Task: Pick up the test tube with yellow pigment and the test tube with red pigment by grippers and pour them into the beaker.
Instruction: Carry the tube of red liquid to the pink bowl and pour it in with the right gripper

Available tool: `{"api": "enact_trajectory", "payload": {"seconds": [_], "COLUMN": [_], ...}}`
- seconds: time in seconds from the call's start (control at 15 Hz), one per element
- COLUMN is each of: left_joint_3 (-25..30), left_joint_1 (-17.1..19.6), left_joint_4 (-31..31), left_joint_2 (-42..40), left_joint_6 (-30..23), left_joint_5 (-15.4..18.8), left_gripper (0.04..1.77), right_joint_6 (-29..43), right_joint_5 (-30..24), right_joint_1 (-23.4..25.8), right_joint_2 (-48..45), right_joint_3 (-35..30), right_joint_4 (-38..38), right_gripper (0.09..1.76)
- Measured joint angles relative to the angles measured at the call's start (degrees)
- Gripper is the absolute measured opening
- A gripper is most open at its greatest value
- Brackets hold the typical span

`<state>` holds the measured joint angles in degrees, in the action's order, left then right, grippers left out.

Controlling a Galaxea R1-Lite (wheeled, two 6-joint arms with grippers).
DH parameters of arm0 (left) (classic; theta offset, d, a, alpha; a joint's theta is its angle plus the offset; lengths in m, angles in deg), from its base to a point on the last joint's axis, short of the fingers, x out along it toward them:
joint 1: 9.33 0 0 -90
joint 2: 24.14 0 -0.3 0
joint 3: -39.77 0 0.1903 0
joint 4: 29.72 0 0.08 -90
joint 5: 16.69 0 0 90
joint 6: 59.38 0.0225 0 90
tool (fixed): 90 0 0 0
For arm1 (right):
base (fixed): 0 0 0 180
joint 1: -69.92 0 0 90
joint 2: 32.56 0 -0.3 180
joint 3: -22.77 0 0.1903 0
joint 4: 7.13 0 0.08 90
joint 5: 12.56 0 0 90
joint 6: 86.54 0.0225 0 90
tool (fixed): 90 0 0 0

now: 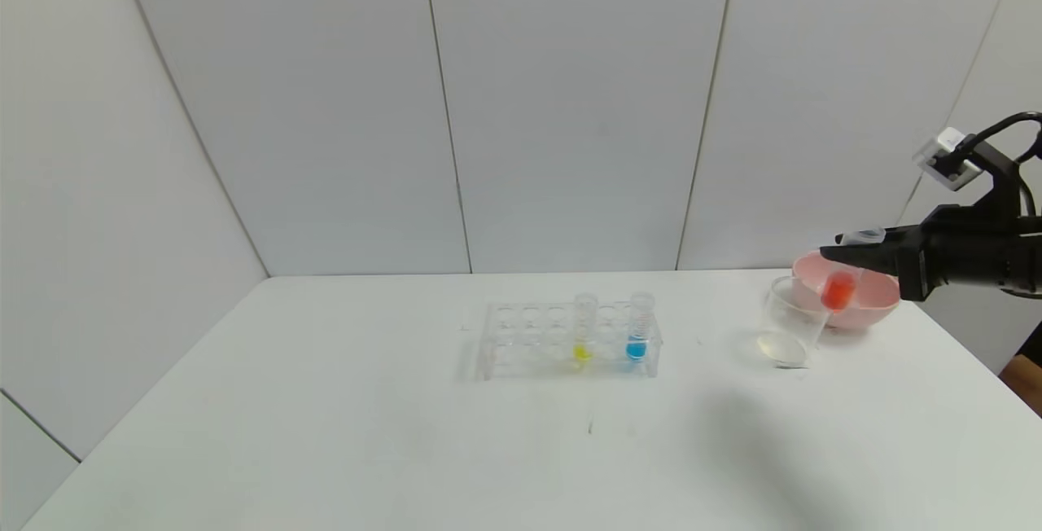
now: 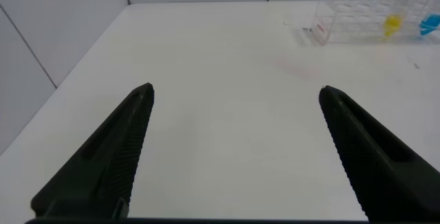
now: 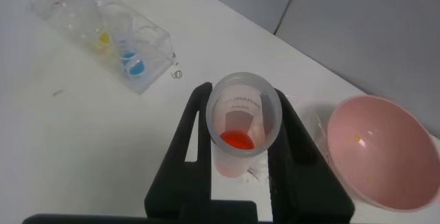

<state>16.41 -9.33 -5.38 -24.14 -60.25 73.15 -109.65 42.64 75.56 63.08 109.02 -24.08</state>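
Pinching the test tube with red pigment [image 1: 838,291] upright near the beaker [image 1: 788,321], the right end effector [image 1: 847,254] must tip next; the left end effector [image 2: 234,155] idles spread.

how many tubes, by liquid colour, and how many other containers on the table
Clear test tube with yellow liquid, in the clear plastic rack: 1
Clear test tube with blue liquid, in the rack: 1
Clear test tube with red liquid, in the right pincer: 1
Clear beaker: 1
Pink bowl: 1
Total: 5, plus the rack

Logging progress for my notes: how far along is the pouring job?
Nothing looks poured yet. In hand: the right gripper holds the red test tube near the beaker. Left: the yellow test tube sits in the rack; the left gripper is open.
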Motion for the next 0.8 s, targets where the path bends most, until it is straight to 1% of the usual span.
{"api": "enact_trajectory", "payload": {"seconds": [0.27, 0.53, 0.6, 0.67, 0.8], "left_joint_3": [0.0, 0.0, 0.0, 0.0, 0.0], "left_joint_1": [0.0, 0.0, 0.0, 0.0, 0.0], "left_joint_4": [0.0, 0.0, 0.0, 0.0, 0.0], "left_joint_2": [0.0, 0.0, 0.0, 0.0, 0.0], "left_joint_6": [0.0, 0.0, 0.0, 0.0, 0.0], "left_joint_5": [0.0, 0.0, 0.0, 0.0, 0.0], "left_gripper": [1.72, 1.72, 1.72, 1.72, 1.72], "right_joint_6": [-1.1, -4.6, -6.1, -9.1, -14.8], "right_joint_5": [-0.1, -0.1, 0.0, 0.0, 0.1], "right_joint_1": [2.4, 4.0, 4.4, 5.1, 6.5], "right_joint_2": [6.4, 12.2, 13.3, 14.3, 16.2], "right_joint_3": [11.9, 24.8, 27.5, 30.1, 33.4], "right_joint_4": [-9.8, -24.2, -27.5, -30.3, -32.8], "right_gripper": [0.52, 0.52, 0.52, 0.52, 0.52]}}
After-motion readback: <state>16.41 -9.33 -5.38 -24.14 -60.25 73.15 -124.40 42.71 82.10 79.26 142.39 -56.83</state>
